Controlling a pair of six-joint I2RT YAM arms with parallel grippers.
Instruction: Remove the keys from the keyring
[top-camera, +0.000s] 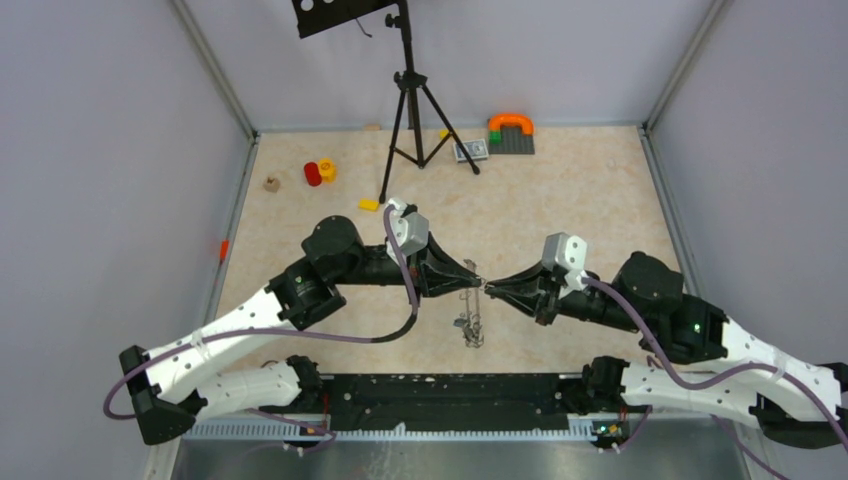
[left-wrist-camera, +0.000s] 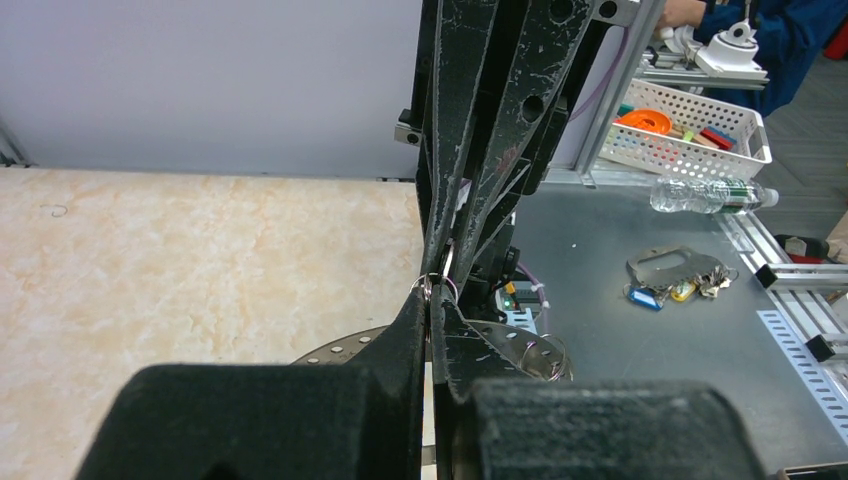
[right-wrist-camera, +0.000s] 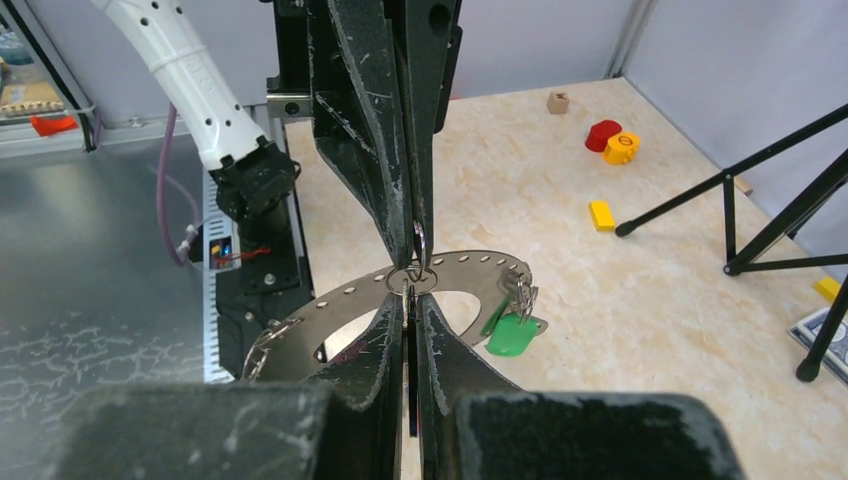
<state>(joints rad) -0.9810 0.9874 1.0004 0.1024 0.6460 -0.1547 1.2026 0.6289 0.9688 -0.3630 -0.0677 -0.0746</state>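
Left gripper (top-camera: 474, 281) clamped shut on a small wire loop (right-wrist-camera: 412, 277); beneath hangs the keyring (right-wrist-camera: 470, 265), a flat grey perforated ring carrying keys (right-wrist-camera: 522, 298), one on a green tag (right-wrist-camera: 510, 338); right gripper (top-camera: 496, 286) pinches the same loop; a white basket (left-wrist-camera: 690, 152) holds an orange disc (left-wrist-camera: 645, 122).

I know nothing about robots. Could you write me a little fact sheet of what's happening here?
left hand: shut, pinching a small wire ring
right hand: shut, tip to tip with the left hand, on the same small wire ring
keyring: flat grey ring with holes along it, hanging below the hands
keys: not yet removed; a green-tagged key dangles at one side
table: toy blocks and a tripod at the far end
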